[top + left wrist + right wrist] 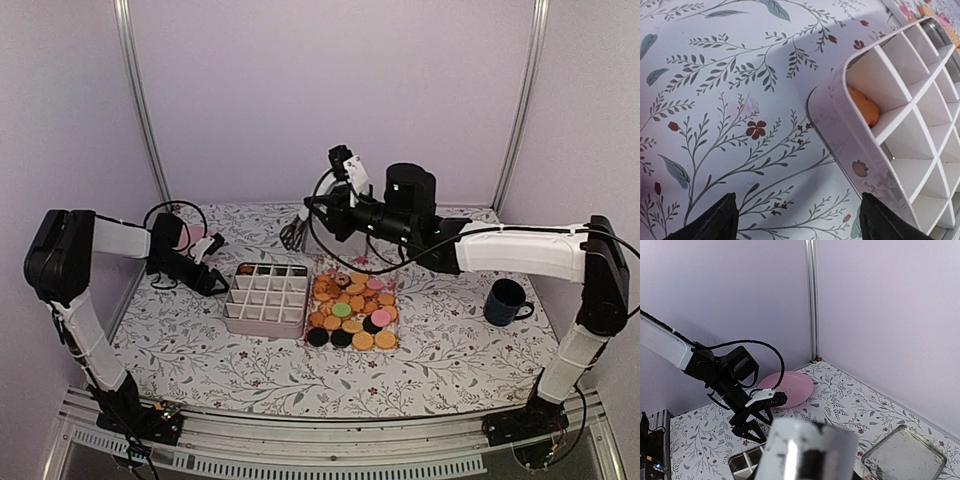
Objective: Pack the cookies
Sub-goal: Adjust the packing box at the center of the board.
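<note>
The cookies [352, 312], mostly golden-orange with a few black, pink and one green, lie in a heap on a flat tray right of a white divided box [266, 298]. One orange cookie [865, 109] sits in the box's corner compartment. My left gripper [797, 220] hangs open and empty just above the cloth, beside the box's left wall [860, 150]; in the top view the left gripper [214, 282] is next to that box. My right gripper [293, 235] is raised behind the box, shut on a shiny metal tool [807, 450] that blurs across the wrist view and hides its fingers.
A pink plate [190, 237] lies at the back left behind the left arm, and the pink plate [790, 388] also shows beyond it. A blue mug [505, 302] stands at the right. A metal tin [904, 456] lies behind the cookies. A floral cloth covers the table.
</note>
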Controlling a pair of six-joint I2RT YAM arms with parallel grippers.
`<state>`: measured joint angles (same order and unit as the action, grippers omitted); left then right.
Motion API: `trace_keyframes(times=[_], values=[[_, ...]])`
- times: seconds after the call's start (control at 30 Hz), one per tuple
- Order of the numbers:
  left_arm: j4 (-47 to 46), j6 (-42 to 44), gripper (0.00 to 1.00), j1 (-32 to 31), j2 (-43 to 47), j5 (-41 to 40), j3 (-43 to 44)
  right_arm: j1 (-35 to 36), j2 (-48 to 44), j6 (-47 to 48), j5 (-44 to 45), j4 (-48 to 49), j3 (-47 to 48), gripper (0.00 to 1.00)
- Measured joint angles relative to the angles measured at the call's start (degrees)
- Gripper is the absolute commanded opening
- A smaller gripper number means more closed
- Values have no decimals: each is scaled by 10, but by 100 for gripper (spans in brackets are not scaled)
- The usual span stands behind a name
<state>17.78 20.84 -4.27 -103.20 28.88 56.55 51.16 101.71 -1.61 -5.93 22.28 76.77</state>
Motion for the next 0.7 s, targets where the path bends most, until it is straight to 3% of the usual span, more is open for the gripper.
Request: trace_keyframes(times=[0.2, 0.37, 0.7], values=[[-3, -9, 84, -10, -16, 0, 7, -2, -126, -12, 37, 4, -148, 26], [-3, -14, 83, -27, -19, -5, 8, -2, -172, -23, 59, -19, -216, 25], [4, -14, 83, -58, 3, -9, -12, -10, -267, -38, 105, -68, -285, 27]])
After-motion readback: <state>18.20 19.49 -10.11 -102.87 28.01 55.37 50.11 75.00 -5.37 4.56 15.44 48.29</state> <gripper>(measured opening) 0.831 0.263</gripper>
